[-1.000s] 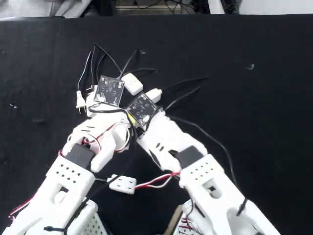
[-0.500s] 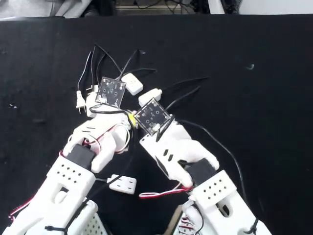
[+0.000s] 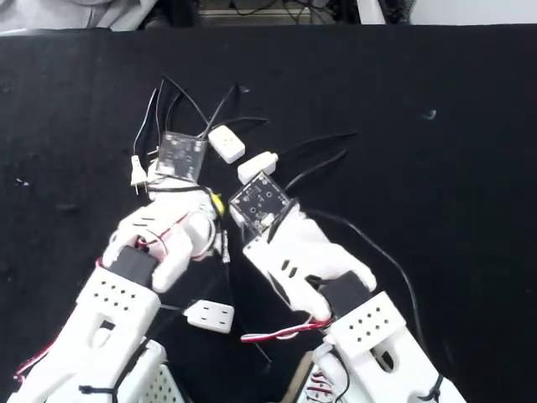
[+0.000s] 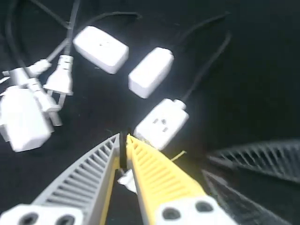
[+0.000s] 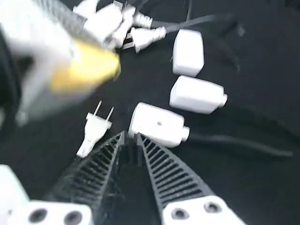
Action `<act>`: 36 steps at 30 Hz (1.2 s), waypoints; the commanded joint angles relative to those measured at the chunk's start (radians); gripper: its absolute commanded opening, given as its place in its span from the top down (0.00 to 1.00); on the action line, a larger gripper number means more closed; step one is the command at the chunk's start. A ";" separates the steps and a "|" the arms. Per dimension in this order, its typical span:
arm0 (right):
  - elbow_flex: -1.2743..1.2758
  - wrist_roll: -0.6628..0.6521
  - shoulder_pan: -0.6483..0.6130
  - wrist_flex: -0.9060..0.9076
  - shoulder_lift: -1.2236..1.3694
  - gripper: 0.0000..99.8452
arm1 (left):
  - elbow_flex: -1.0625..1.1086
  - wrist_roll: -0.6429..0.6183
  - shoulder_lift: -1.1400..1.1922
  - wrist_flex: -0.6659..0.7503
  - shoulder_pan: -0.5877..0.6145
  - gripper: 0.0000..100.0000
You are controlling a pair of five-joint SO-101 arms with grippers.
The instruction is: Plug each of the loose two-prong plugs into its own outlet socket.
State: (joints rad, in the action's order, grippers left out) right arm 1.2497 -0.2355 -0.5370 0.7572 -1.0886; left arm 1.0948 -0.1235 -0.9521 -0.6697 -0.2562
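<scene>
Black cloth covers the table, its far edge well beyond the tangle of cords. One two-prong plug lies flat with its prongs pointing away from the right wrist. It is just beside a white socket.

The right gripper sits directly before that socket. Its dark fingers are drawn almost together and nothing is clamped between them. The left gripper is near the same socket. Its grey and yellow fingers are closed to a thin slit, and a white scrap shows through the slit; I cannot tell what it is.

Farther out lie a second socket and a third socket. Another plug lies on the left arm's side of the cluster. A lone socket rests between the arms, near their bases. A broad stretch of cloth, crossed by thin black cords, lies on the right arm's side.
</scene>
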 commanded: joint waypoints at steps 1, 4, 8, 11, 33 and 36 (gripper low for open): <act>-0.096 0.071 0.017 0.026 0.094 0.93 | -0.021 -0.002 -0.021 0.003 0.134 0.97; -0.136 0.114 -0.008 -0.018 0.271 0.83 | -0.007 -0.112 -0.021 0.005 0.291 0.97; -0.203 0.170 -0.129 -0.094 0.506 0.84 | -0.015 -0.285 -0.021 0.012 0.527 0.97; -0.255 0.213 -0.204 -0.146 0.668 0.83 | -0.022 -0.387 -0.021 0.012 0.664 0.97; -0.587 0.241 -0.224 0.055 1.109 0.99 | -0.022 -0.425 -0.021 0.012 0.728 0.97; -0.588 0.199 -0.147 0.094 1.064 0.99 | -0.022 -0.425 -0.021 0.012 0.728 0.97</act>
State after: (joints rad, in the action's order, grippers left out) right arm 0.6989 0.0023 -0.7534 0.8109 0.0253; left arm 1.0963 -0.5409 -0.9505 -0.6697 0.4618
